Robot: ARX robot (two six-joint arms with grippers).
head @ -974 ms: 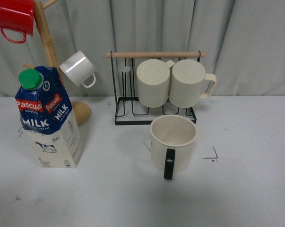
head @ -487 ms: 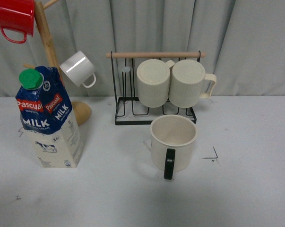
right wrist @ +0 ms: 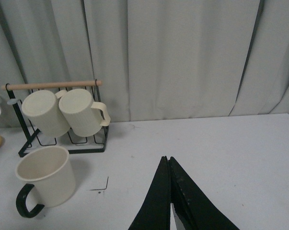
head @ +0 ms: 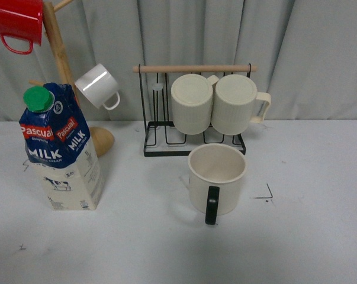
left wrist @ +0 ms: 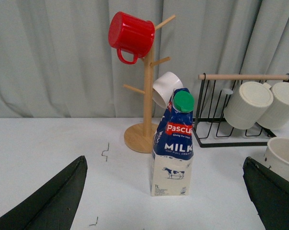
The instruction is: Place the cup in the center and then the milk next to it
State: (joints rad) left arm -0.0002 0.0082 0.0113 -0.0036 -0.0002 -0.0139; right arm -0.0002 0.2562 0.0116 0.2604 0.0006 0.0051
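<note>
Cup (head: 216,179) stands upright on the white table, inside the center patch (head: 160,183), just left of a black corner mark (head: 268,194). Cream-white, wide, glossy black handle facing the front cam; its face side isn't visible. Right behind it, close but apart: black wire rack (head: 148,127) w/ two ribbed mugs (head: 192,103). Milk (head: 63,154) stands upright well to the left, blue top, green cap, w/ open table between it and the cup. Behind the milk: wooden mug tree (head: 57,47) w/ red mug (head: 15,21) and small white mug (head: 98,86). Left gripper (left wrist: 164,162) has its jaws spread wide and empty, facing the milk. Right gripper (right wrist: 168,160) has its jaws pressed together, holding nothing.
</note>
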